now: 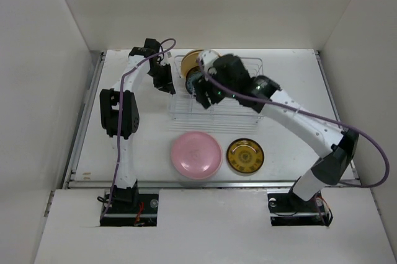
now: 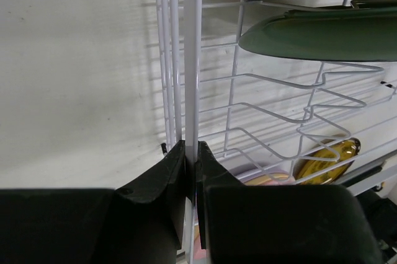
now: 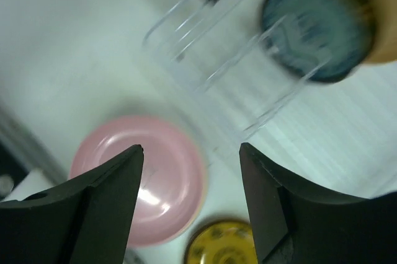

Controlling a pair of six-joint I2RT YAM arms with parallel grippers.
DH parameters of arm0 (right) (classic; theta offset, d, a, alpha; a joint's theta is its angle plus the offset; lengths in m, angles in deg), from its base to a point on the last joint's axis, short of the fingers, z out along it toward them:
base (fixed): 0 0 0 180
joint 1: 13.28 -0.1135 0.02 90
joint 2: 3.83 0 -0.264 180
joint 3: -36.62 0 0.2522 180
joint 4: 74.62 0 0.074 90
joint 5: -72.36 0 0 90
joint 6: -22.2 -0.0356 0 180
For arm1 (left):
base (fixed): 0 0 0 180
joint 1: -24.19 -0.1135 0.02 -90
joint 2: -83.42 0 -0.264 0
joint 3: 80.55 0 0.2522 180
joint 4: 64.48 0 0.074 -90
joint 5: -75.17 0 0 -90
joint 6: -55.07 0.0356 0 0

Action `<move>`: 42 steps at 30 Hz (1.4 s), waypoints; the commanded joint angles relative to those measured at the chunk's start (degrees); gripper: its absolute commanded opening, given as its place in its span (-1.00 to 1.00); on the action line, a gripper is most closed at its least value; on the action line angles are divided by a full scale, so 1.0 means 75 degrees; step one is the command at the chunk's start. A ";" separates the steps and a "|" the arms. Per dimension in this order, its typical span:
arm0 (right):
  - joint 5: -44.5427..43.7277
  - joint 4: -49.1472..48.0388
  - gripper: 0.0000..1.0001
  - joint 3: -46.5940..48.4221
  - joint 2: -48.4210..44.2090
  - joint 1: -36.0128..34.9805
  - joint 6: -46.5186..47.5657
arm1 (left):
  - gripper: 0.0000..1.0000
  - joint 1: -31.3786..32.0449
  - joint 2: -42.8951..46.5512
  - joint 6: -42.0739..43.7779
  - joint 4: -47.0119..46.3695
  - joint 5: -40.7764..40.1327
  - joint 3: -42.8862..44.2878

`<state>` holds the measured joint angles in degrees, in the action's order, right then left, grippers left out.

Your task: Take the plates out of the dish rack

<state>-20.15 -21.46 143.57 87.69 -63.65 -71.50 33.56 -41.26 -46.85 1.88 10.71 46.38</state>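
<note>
The wire dish rack [image 1: 239, 110] stands at the table's far middle, with an upright dark teal plate [image 1: 192, 80] and a tan-orange plate [image 1: 191, 58] at its left end. My left gripper [image 1: 169, 87] is shut on the top rail of the rack's left side [image 2: 191, 78], and the teal plate [image 2: 322, 38] leans just past it. My right gripper [image 1: 201, 98] hovers over the rack, open and empty [image 3: 191, 149]. In front of the rack, a pink plate [image 1: 196, 155] and a yellow brown-patterned plate [image 1: 244, 155] lie flat on the table. The right wrist view is blurred.
White walls close in the table on the left, back and right. The table's front edge [image 1: 205, 183] runs just behind the arm bases. A purple cable [image 1: 372, 146] loops off the right arm.
</note>
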 commanded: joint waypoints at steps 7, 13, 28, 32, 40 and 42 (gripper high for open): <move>0.0533 -0.0331 0.39 0.3566 0.2934 0.2332 0.1290 | -1.00 -0.0135 0.0054 0.0476 0.0228 -0.0875 0.0462; 0.1340 -0.0261 0.06 0.4532 0.4425 0.2672 0.1642 | -1.00 -0.0135 -0.0261 0.0476 0.0299 -0.0710 0.0392; 0.2724 -0.0577 -0.91 0.4451 0.5234 0.2989 0.1572 | -1.00 -0.0135 -0.0684 0.0476 0.0370 -0.0780 0.0556; 0.2480 -0.0658 -1.00 0.4251 0.4767 0.2989 0.1642 | -1.00 -0.0135 -0.0755 0.0279 0.0370 -0.0441 0.0556; 0.2314 -0.0823 -1.00 0.3877 0.3232 0.2989 0.1713 | -1.00 -0.0288 -0.0825 -0.0192 0.0077 0.0134 0.0298; 0.2314 -0.1010 -1.00 0.3364 0.2869 0.2989 0.1713 | -1.00 -0.0288 -0.0825 -0.0192 0.0077 0.0134 0.0298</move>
<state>-5.35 -27.18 170.51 120.06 -40.87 -54.72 32.10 -44.15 -44.71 4.89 13.31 50.22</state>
